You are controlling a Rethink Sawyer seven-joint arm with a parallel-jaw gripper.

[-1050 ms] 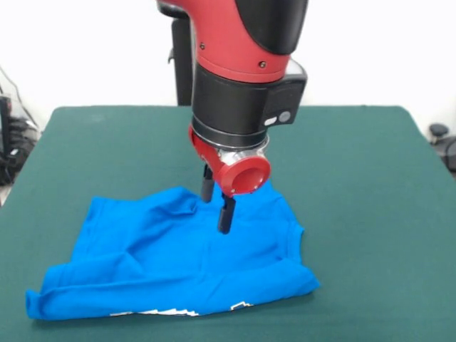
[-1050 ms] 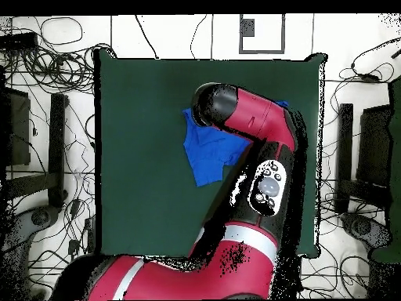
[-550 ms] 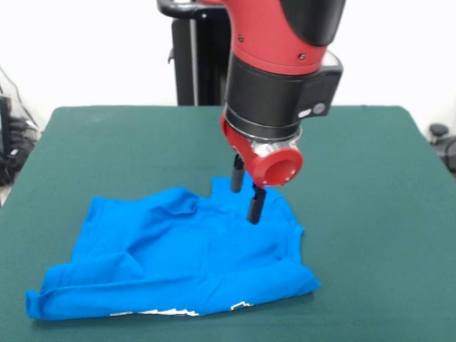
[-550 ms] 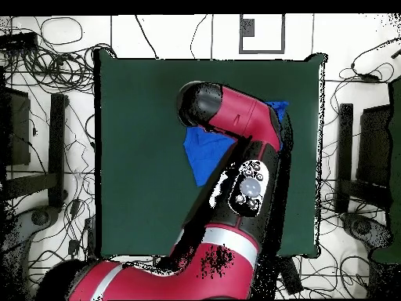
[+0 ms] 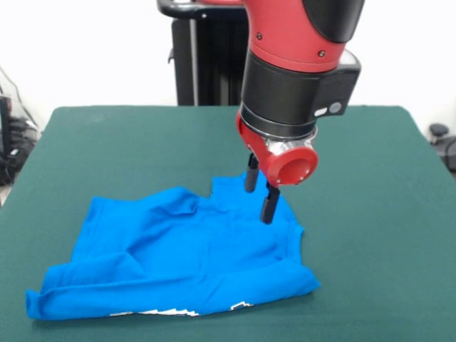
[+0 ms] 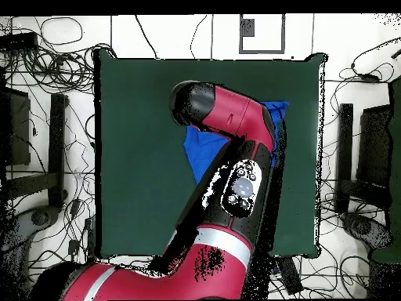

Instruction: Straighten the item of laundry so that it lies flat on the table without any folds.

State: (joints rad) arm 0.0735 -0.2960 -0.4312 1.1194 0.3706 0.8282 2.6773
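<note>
Blue T-shirt: lies crumpled on the green surface, toward its front edge in the front view, left of centre. Several folds and ridges run across the cloth; the lower hem is doubled over, with a strip of white print showing along that edge.

Gripper: hangs from the red and black arm over the shirt's upper right part. Two dark fingers stand apart, empty, their tips well above the cloth.

In the overhead view the arm covers most of the shirt.
</note>
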